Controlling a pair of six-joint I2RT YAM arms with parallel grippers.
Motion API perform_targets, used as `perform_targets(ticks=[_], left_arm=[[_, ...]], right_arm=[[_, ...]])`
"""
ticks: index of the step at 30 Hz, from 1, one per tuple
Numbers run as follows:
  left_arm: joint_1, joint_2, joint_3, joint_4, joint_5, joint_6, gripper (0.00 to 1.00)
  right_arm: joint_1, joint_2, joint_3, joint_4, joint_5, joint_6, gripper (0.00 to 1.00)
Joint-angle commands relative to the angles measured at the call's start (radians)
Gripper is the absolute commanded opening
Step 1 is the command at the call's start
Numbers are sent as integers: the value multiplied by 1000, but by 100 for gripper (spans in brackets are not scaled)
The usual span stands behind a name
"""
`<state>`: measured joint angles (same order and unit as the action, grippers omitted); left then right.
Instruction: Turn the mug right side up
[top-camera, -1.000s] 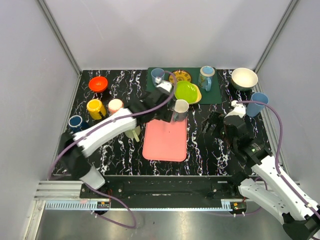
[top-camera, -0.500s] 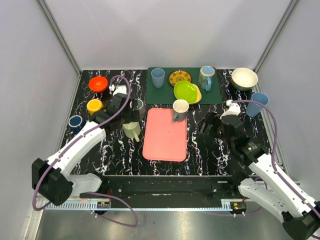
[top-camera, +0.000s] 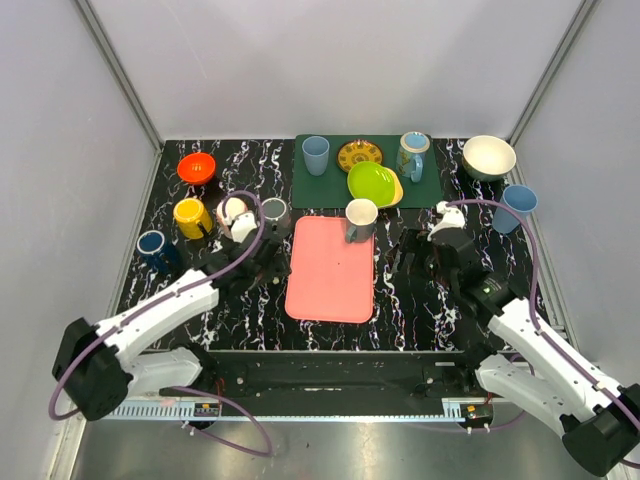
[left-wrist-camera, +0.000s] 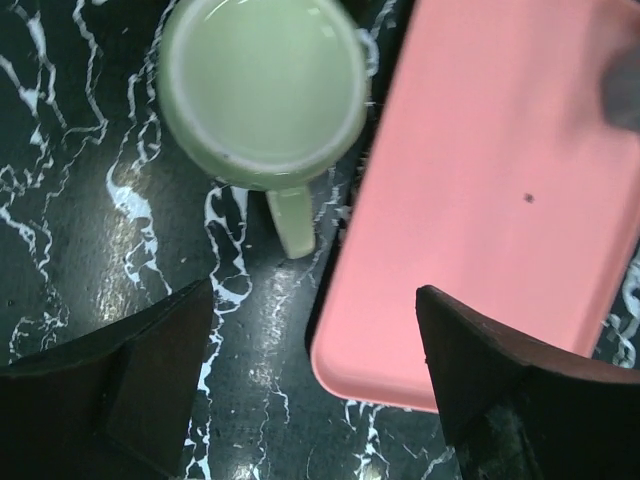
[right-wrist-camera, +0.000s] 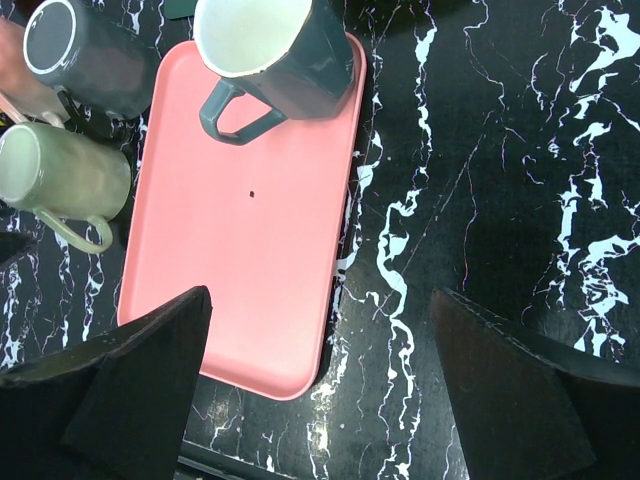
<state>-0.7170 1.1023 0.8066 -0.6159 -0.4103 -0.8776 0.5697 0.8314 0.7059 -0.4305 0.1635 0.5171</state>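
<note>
Right wrist — four mugs (right-wrist-camera: 262, 40) (right-wrist-camera: 88, 58) (right-wrist-camera: 60, 172), one tray (right-wrist-camera: 250, 240)

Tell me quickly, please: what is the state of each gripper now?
Left gripper: open, holding nothing.
Right gripper: open, holding nothing.

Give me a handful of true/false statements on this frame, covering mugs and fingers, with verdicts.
1. The pale green mug stands upside down beside the pink tray. True.
2. The left fingers are closed on it. False: they are open and empty.
3. The dark mug at the tray's far end is open side up. True.
4. The right fingers hold a mug. False: open and empty.
5. The orange bowl sits on the green mat. False: it sits on the bare table, far left.
</note>
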Motion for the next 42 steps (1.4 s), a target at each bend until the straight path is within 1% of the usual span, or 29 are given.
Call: perform_targets(ticks=[1, 5, 8, 12, 15, 18, 19, 22, 23, 25, 26, 28, 32, 33, 37, 39, 42], left_arm=[[11, 59, 0, 24, -100, -152, 84], [97, 145, 2, 70, -55, -143, 82], [135, 182, 2, 107, -35, -126, 75], [154, 226, 32, 123, -25, -104, 65], [165, 261, 45, 139, -1, -93, 62], [169, 278, 39, 156, 18, -86, 50], [171, 283, 37, 163, 25, -84, 40], [175, 281, 29, 165, 31, -73, 30], [177, 281, 22, 168, 33, -70, 25], [185, 280, 16, 174, 47, -60, 20], [188, 278, 11, 176, 50, -55, 11], [194, 268, 3, 186, 64, -44, 1], [194, 223, 5, 189, 111, 11, 0], [192, 205, 5, 185, 146, 38, 0], [159, 6, -9, 192, 229, 95, 0], [134, -95, 2, 191, 283, 121, 0], [79, -211, 29, 214, 346, 140, 0]], right_arm=[[2, -14, 37, 39, -9, -12, 95], [2, -38, 38, 27, -12, -11, 95], [4, -57, 35, 13, -1, -20, 95], [2, -71, 23, 4, 18, -28, 96], [4, -72, 20, 4, 19, -31, 96], [2, -66, 20, 4, 21, -32, 96], [2, -67, 20, 3, 22, -32, 96], [2, -64, 18, 4, 24, -34, 96], [2, -63, 17, 6, 21, -31, 96], [4, -60, 17, 7, 21, -29, 96], [4, -58, 17, 9, 19, -28, 96], [4, -55, 18, 9, 14, -25, 96], [4, -54, 21, 7, -7, -12, 96], [4, -54, 24, 9, -13, -11, 96], [2, -54, 43, 25, -91, -3, 96], [4, -58, 43, 45, -162, 3, 96], [4, -80, 8, 131, -297, 50, 96]])
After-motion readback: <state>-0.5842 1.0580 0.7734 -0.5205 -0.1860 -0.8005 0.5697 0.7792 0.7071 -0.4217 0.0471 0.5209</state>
